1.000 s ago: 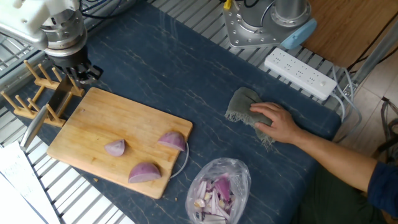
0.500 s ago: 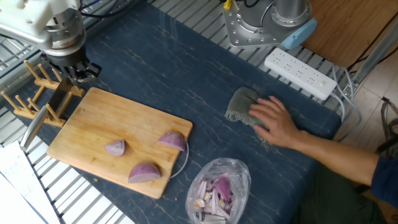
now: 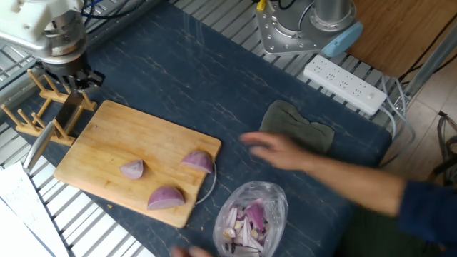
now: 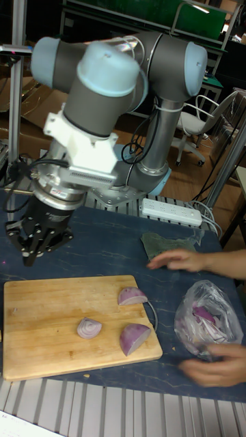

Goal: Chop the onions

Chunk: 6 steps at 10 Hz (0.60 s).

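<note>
Three onion wedges lie on a wooden cutting board (image 3: 107, 139) (image 4: 41, 311): one at the left (image 3: 132, 169) (image 4: 89, 328), one at the front (image 3: 166, 198) (image 4: 134, 338), one at the right edge (image 3: 198, 161) (image 4: 132, 295). My gripper (image 3: 71, 77) (image 4: 37, 251) hangs beyond the board's far left corner, fingers nearly closed, nothing between them. Just below it a knife (image 3: 51, 134) rests in a wooden rack (image 3: 28, 118), apart from the fingers.
A person's hand (image 3: 275, 151) (image 4: 174, 259) reaches over the blue mat between a grey cloth (image 3: 300, 128) (image 4: 167, 244) and a clear bag of onion scraps (image 3: 250, 218) (image 4: 205, 321). Another hand (image 4: 205, 370) is at the bag's front. A power strip (image 3: 345, 84) lies at the back.
The person's hand left the cloth and swept left toward the board and bag; a second hand appeared at the front. My gripper drifted slightly left; the knife stayed put.
</note>
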### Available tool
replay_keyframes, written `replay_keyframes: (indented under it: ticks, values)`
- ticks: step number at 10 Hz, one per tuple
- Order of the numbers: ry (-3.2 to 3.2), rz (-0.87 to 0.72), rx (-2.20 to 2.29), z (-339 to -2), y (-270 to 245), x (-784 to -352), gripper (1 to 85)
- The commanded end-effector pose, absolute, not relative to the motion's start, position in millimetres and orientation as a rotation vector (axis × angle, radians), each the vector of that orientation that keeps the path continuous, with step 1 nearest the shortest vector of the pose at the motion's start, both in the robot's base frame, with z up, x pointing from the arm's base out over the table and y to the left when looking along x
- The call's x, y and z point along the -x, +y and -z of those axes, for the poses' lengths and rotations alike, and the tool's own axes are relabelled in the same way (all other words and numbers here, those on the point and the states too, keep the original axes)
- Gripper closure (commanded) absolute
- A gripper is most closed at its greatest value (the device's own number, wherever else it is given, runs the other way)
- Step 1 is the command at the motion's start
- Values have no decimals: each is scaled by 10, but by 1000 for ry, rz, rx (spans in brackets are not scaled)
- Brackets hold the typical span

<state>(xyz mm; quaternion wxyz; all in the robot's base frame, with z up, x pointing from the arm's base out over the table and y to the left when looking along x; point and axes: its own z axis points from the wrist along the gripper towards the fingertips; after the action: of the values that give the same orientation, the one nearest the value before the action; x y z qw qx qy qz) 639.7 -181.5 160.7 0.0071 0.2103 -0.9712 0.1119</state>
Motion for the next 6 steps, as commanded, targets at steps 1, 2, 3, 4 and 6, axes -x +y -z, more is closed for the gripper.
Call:
replay_keyframes:
  ticks: [1, 2, 3, 4, 6]
  values:
    - [-3023, -351, -652, -1497, -2027, -6395, 783]
    - [-3019, -335, -662, -1446, -2055, -6390, 710]
    - [-3021, -319, -647, -1386, -2079, -6393, 683]
    - [-3025, -339, -634, -1339, -2147, -6432, 673]
    - [-3051, -301, -622, -1229, -2132, -6502, 587]
